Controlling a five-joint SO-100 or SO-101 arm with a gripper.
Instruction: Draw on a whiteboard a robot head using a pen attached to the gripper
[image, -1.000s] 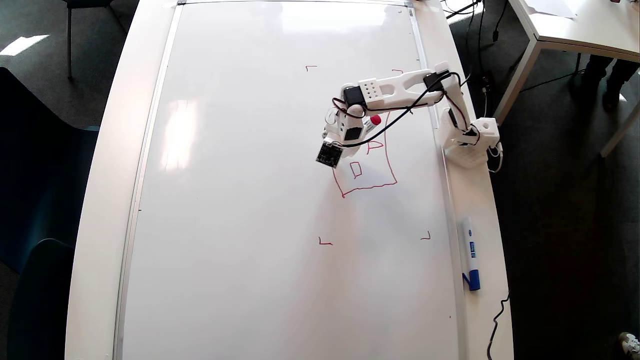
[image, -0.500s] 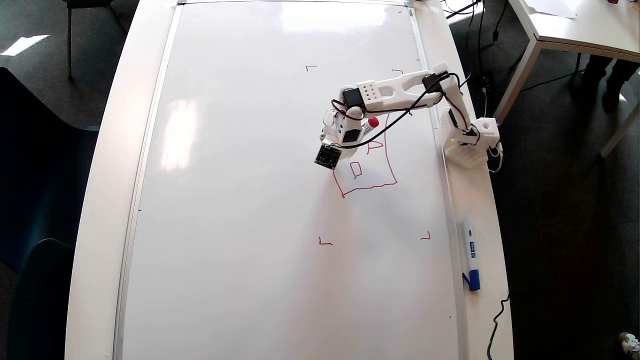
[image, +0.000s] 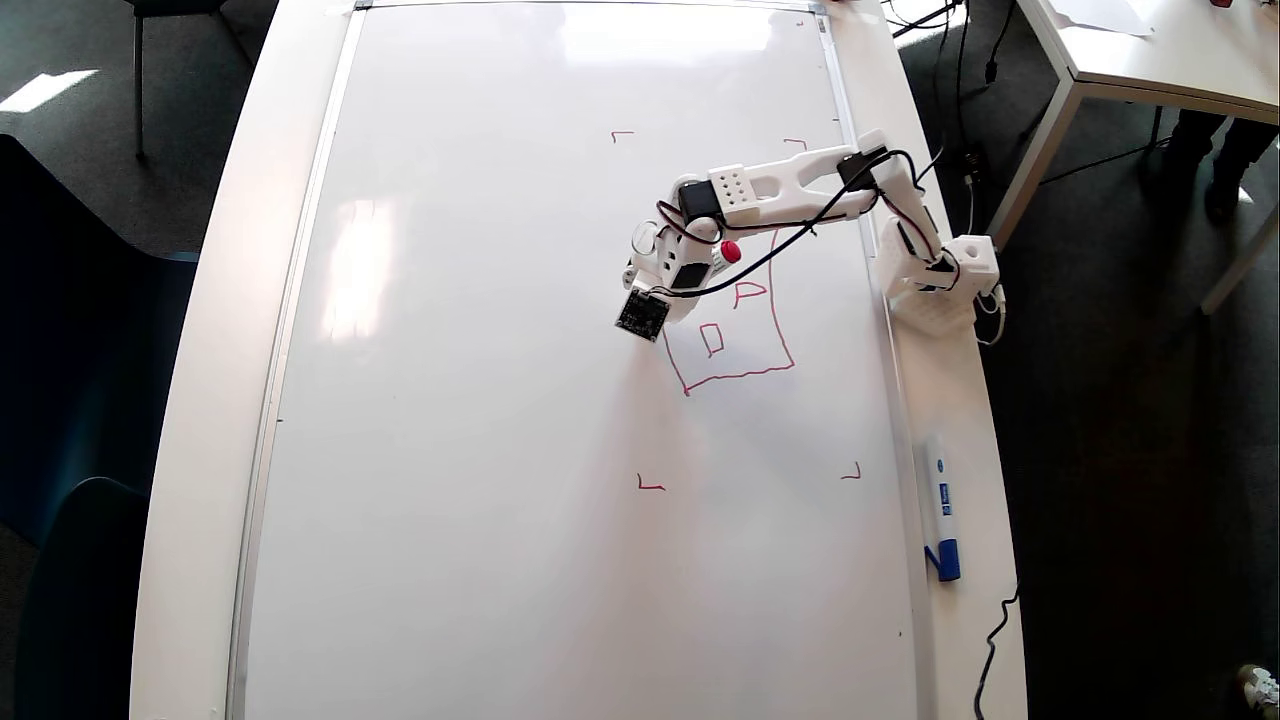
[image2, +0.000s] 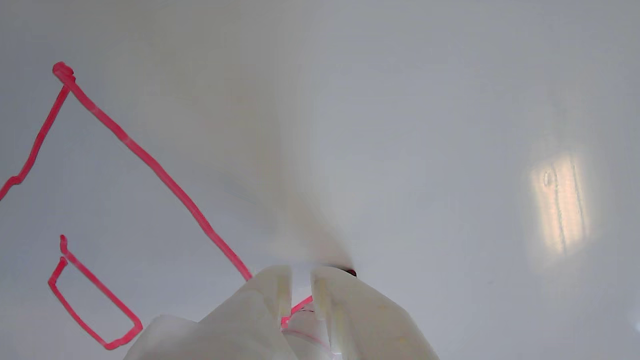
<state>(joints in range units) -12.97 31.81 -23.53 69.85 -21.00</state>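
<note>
- Tool (image2: 301, 280): in the wrist view I read the two white fingers (image2: 272, 290) as nearly closed, with only a narrow slot between them; the pen sits clamped in that slot, so I log the tool as holding the pen.
- Pen (image: 728, 253): the overhead view shows its red end sticking up just right of the wrist. A dark bit shows at the fingertips in the wrist view, which I take for the tip, at or very near the board; actual contact I cannot confirm.
- Handling judgement: the pen looks light, stiff and smooth-barrelled, so it could twist or slide under side load. I'd keep the hold low on the barrel, close to the tip, and press gently.
- Robot head (image: 735, 330): red outline lies just right of the tool, far-right part of the board; two small inner shapes are visible, the top-left part is hidden under the arm.
- Whiteboard (image: 480, 400): glossy, hard, flat on the table (image: 950, 400); low friction, so strokes may wobble.
- Spare blue-capped marker (image: 940, 505) lies on the table beyond the board's right frame, well apart.
</note>
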